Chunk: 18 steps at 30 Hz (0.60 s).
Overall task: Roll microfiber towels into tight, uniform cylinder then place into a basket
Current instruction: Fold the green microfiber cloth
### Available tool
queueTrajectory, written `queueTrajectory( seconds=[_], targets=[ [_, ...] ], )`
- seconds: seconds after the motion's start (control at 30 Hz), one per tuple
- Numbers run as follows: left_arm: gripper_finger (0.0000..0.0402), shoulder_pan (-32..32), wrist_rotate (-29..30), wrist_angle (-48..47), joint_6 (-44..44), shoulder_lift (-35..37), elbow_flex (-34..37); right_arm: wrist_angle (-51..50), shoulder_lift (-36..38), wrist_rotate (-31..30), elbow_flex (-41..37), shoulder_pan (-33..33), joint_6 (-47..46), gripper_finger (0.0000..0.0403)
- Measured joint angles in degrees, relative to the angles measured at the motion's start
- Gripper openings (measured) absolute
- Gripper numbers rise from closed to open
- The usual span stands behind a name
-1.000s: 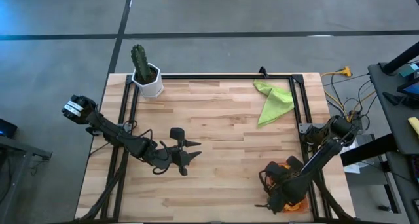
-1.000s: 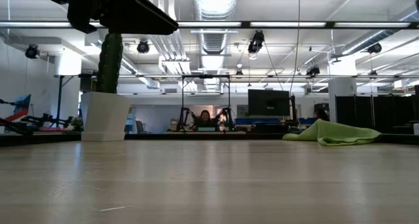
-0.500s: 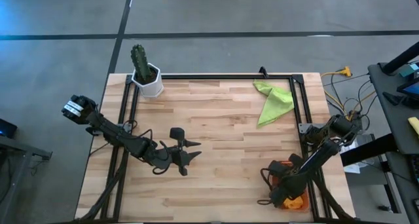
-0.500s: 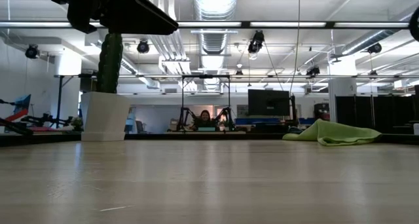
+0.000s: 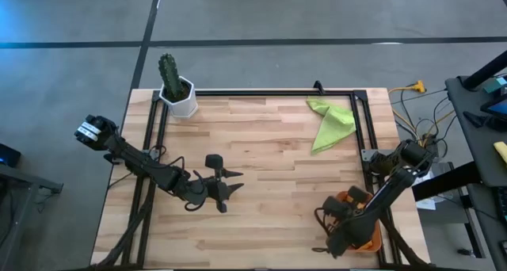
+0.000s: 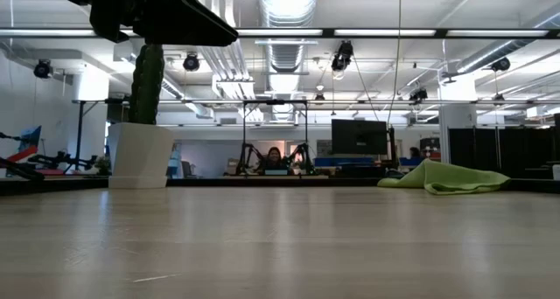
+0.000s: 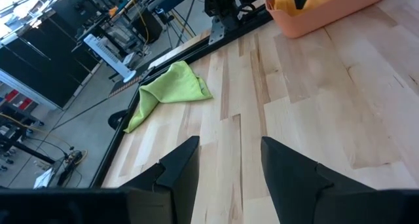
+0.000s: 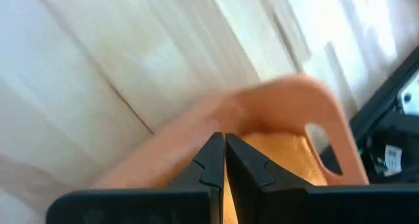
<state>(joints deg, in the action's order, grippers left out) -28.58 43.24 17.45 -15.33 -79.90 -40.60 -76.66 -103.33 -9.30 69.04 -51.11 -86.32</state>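
Note:
The terracotta basket point(image 5: 372, 238) stands on the table at the near right corner, and the orange towel point(image 8: 275, 155) lies inside it. My right gripper point(image 5: 348, 227) hangs over the basket, shut, its fingers pointing steeply down at the towel point(image 7: 285, 1). The lime green towel point(image 5: 331, 122) lies crumpled flat on the wood at the far right. My left gripper point(image 5: 238, 181) hovers open over the table's left half, holding nothing. My right gripper point(image 8: 224, 140) comes from above with its fingers shut, just inside the basket's rim point(image 8: 275, 96) over the orange towel. Whether the fingertips touch the towel or the rim, I cannot tell. Nothing shows between the fingers.
A white pot with a cactus point(image 5: 181, 97) stands at the far left corner. Black frame rails point(image 5: 269, 92) run along the table's far and side edges. Bare wood lies between the two arms in the table's middle point(image 5: 277, 176).
My right gripper has shifted slightly over the basket and rolled its wrist a little, staying shut. The basket, with the orange towel in it, has shifted slightly to the right; the lime green towel lies where it was.

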Motion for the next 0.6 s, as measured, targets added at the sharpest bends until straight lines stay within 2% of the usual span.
queueTrajectory(
  seconds=[0.17,0.3,0.37,0.5,0.6],
  targets=[
    [0.0147,0.1,0.0,0.0,0.0,0.0,0.0,-4.3,0.0,-8.8,5.2,0.0,-4.3,0.0009],
    [0.0147,0.8,0.0,0.0,0.0,0.0,0.0,-6.0,0.0,-23.3,7.0,0.2,-6.3,0.0009],
    [0.0147,1.1,-0.7,0.0,0.0,0.0,0.1,-5.8,0.0,-28.7,6.9,1.3,-4.2,0.0009],
    [0.0147,2.9,-3.9,0.0,0.0,0.0,0.0,-5.6,0.0,-28.0,5.1,7.6,6.3,0.0009],
    [0.0147,5.7,-4.0,0.0,0.0,0.0,-1.0,-5.4,0.0,-30.2,4.5,14.1,13.9,0.0009]
  ],
)
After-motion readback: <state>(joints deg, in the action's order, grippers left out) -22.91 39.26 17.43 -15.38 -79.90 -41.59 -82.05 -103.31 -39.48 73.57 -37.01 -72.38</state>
